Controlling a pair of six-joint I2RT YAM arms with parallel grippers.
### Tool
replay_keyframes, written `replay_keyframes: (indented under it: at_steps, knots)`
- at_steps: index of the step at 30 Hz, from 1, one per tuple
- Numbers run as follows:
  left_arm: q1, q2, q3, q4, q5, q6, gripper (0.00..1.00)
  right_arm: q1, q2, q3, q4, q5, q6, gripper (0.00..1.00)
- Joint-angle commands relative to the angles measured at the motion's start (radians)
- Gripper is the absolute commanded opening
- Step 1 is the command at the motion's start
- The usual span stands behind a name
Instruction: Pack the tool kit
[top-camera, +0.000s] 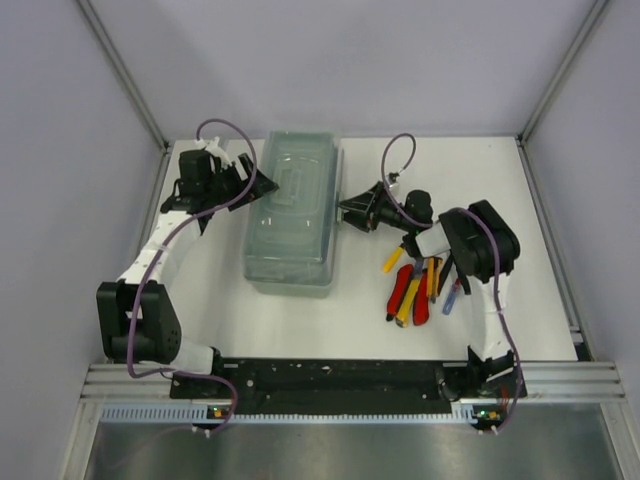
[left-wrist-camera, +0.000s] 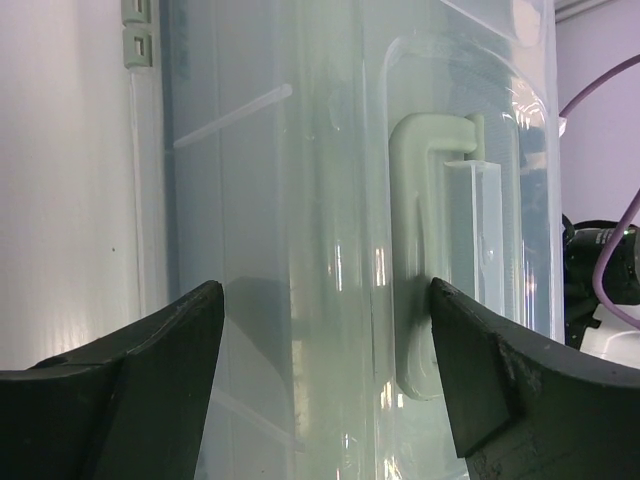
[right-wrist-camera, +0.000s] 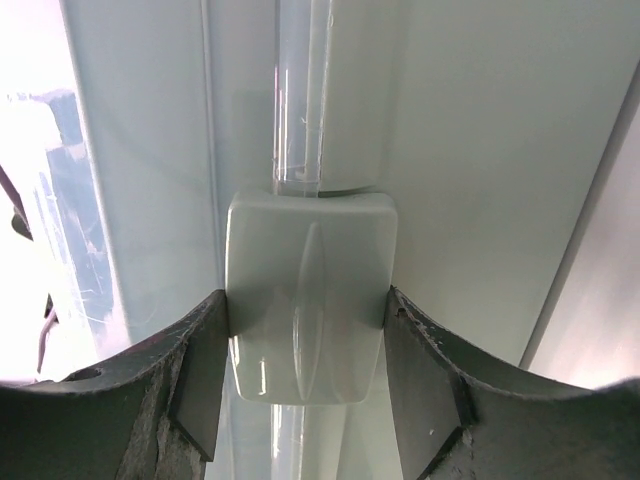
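A clear plastic tool box (top-camera: 291, 213) with its lid down lies in the middle of the table. Its pale handle (left-wrist-camera: 420, 255) shows on top. My left gripper (top-camera: 258, 182) is open at the box's left rim, its fingers (left-wrist-camera: 150, 380) wide apart across the lid's edge. My right gripper (top-camera: 345, 208) is at the box's right side, its jaws closed on the grey latch (right-wrist-camera: 307, 295). Several loose tools (top-camera: 418, 288) with red, yellow and blue handles lie on the table to the right of the box.
The white table (top-camera: 300, 320) has metal frame posts at its far corners and a black rail along the near edge. The right arm (top-camera: 480, 250) arches over the loose tools.
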Motion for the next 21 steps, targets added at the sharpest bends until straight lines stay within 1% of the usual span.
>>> replay_keyframes:
  at_steps: [1, 8, 16, 21]
  knots:
    - [-0.132, 0.087, -0.031, -0.152, 0.174, -0.015, 0.80, 0.132, -0.098, 0.072, -0.060, -0.058, -0.159, 0.30]
    - [-0.144, 0.097, -0.019, -0.188, 0.134, 0.005, 0.79, 0.132, -0.176, 0.064, -0.282, 0.034, -0.289, 0.23]
    - [-0.152, 0.097, -0.020, -0.207, 0.097, 0.008, 0.79, 0.132, -0.233, 0.065, -0.447, 0.135, -0.383, 0.23]
    - [-0.152, 0.097, 0.003, -0.254, 0.002, 0.008, 0.79, 0.132, -0.269, 0.061, -0.545, 0.187, -0.436, 0.24]
